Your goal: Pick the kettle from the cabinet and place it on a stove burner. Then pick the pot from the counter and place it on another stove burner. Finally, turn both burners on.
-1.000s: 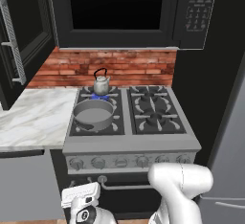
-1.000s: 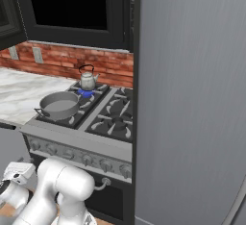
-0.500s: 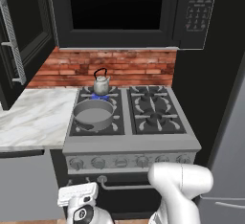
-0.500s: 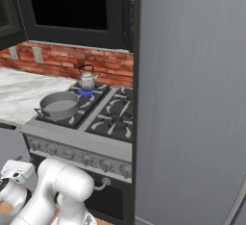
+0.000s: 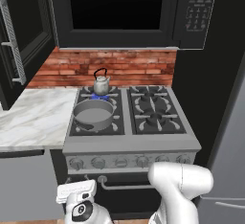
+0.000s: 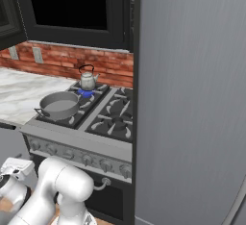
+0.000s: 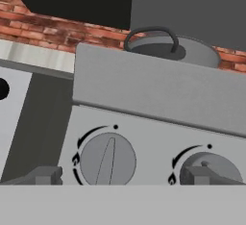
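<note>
Brick backsplash runs behind a steel range [image 5: 131,146] beside the marble worktop [image 5: 33,117]. On the range's rear left burner, over a blue flame [image 6: 85,93], stands the kettle [image 5: 101,83]; the pot [image 5: 94,113] sits on the front left burner. Low at the range's front, the claw [image 7: 122,176] stands wide and empty, its fingertips [image 7: 43,175] before two knobs [image 7: 107,160].

Kettle [image 5: 101,84]: shiny silvery metal, black handle. Pot [image 5: 94,113] in front of it on the range: dull grey metal, smooth. Range [image 5: 131,144]: brushed steel, matt black grates, smooth grey knobs [image 7: 107,160]. Counter [image 5: 33,117] left of range: polished veined marble. Wall [image 5: 134,68] behind: rough red brick.
</note>
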